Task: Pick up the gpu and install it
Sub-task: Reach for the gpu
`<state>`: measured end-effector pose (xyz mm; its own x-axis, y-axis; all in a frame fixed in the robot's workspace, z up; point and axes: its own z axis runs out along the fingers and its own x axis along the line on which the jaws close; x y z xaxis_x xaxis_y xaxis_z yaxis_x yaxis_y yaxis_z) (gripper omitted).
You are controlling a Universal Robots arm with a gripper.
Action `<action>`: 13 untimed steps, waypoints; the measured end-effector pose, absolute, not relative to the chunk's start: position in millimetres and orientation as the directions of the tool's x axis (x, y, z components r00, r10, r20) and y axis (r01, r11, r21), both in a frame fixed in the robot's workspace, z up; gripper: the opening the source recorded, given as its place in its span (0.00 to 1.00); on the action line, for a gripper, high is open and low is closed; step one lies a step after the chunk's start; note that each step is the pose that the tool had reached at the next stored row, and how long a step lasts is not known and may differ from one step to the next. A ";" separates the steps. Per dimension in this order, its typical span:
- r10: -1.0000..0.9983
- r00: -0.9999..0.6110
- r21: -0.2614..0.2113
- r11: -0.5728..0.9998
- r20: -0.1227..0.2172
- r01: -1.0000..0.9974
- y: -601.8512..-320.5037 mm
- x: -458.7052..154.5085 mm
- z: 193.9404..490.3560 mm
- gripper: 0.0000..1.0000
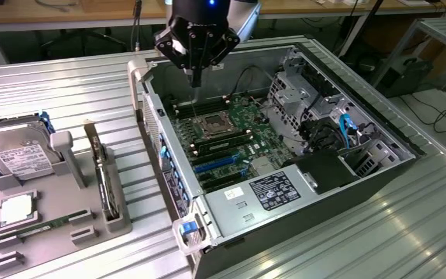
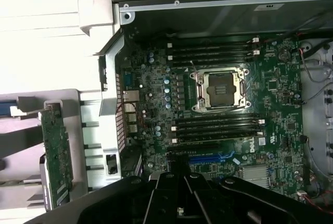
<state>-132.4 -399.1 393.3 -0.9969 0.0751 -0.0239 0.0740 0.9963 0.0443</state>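
The gpu (image 1: 104, 177) stands edge-on, thin and dark, in a slot of the grey holder (image 1: 60, 224) at the exterior view's left. In the wrist view the gpu (image 2: 54, 156) shows its green circuit face beside the case wall. My black gripper (image 1: 195, 81) hangs over the far end of the open computer case (image 1: 231, 218), above the motherboard (image 1: 234, 136) and well away from the gpu. Its fingers are shut together with nothing between them. In the wrist view, the gripper (image 2: 179, 190) shows at the bottom, near the blue expansion slot (image 2: 210, 158).
The holder also carries a silver hard drive (image 1: 18, 154), a CPU chip (image 1: 15, 210) and a narrow RAM stick (image 1: 41, 226). Inside the case are the open CPU socket (image 2: 221, 89), RAM slots, a drive cage (image 1: 301, 96) and a power supply (image 1: 273, 189). Everything rests on a ribbed metal table.
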 end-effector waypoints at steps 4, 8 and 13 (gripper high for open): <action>0.075 -0.997 0.044 0.996 -0.023 0.074 -399.1 -134.6 393.2 0.11; 0.075 -0.997 0.044 0.996 -0.023 0.074 -399.2 -136.6 393.2 0.11; 0.075 -0.997 0.044 0.996 -0.022 0.074 -399.4 -138.7 393.1 0.11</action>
<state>-138.7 -399.4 393.1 -0.9969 0.0752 -0.0221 0.0741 0.9963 0.0442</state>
